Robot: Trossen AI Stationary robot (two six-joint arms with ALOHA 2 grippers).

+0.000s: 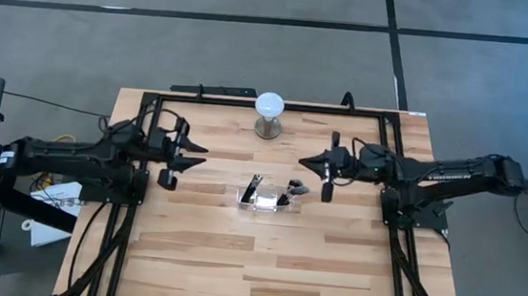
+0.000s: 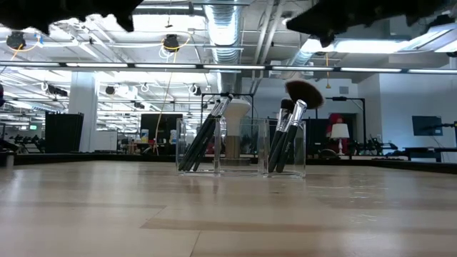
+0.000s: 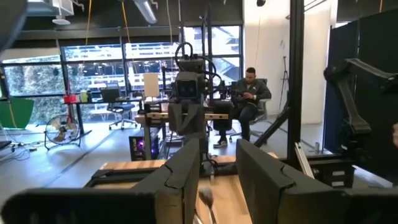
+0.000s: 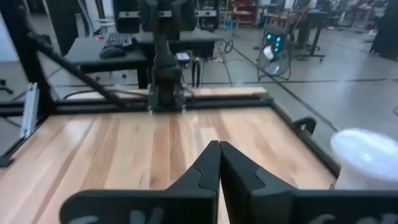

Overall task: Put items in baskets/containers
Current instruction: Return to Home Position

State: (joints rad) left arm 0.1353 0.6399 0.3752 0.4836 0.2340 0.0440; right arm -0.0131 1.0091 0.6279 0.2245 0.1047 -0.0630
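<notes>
Two claws are seen from above held over the table [image 1: 236, 251], well apart, the left claw [image 1: 202, 155] and right claw [image 1: 303, 163] to either side of the clear holder [image 1: 264, 203] near the table's middle. At table height the brushes [image 2: 206, 139] are shown leaning heads-up in the holder's two end compartments. In the wrist views the left claw's fingers [image 3: 180, 180] are parted slightly on nothing, the right claw's pressed together, empty.

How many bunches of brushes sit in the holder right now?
2. In the low view, one bunch leans at the holder's left end, the other bunch, with the fan head, at its right end. Brushes overlap, so some may hide.
</notes>
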